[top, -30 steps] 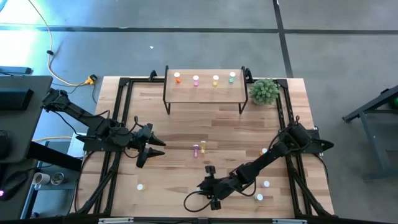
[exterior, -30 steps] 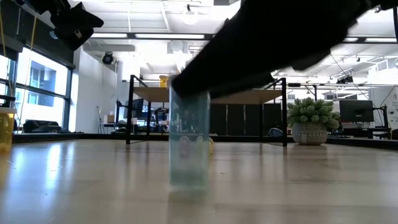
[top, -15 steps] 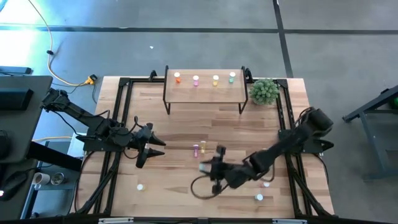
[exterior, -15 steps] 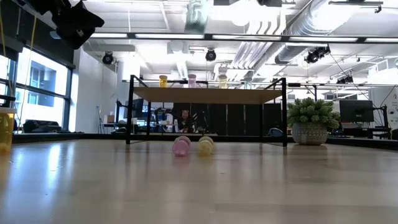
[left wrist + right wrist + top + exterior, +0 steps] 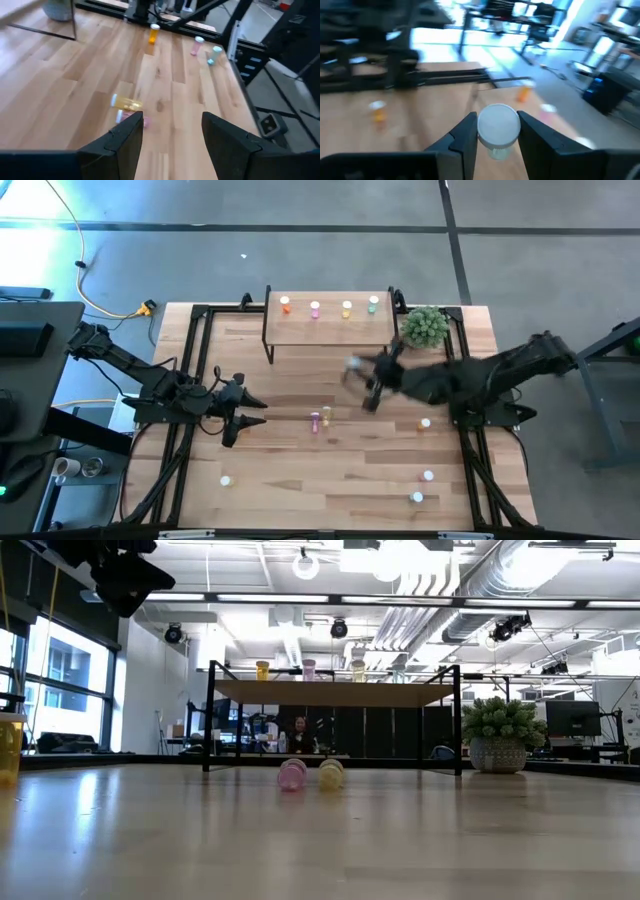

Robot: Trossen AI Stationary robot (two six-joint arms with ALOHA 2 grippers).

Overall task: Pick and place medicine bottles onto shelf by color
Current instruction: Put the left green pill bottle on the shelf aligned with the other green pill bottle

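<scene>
1. On the shelf (image 5: 330, 328), at twelve o'clock on the bench (image 5: 280, 480), four bottles stood in a row: orange (image 5: 285, 305), pink (image 5: 315, 308), yellow (image 5: 347, 308), green (image 5: 373, 303).
2. Just below the shelf's right end, at about one o'clock from bench centre, the right end effector (image 5: 372, 378) hung in the air, its fingers closed on a white-capped bottle (image 5: 498, 127) whose body colour I could not tell.
3. At nine o'clock the left end effector (image 5: 238, 418) waited, fingers apart and empty.
4. At bench centre a pink bottle (image 5: 315, 420) and a yellow one (image 5: 326, 414) lay on their sides, touching or nearly so.
5. More bottles were left at about three, five and seven o'clock, so I judged the sorting under halfway done.
</scene>
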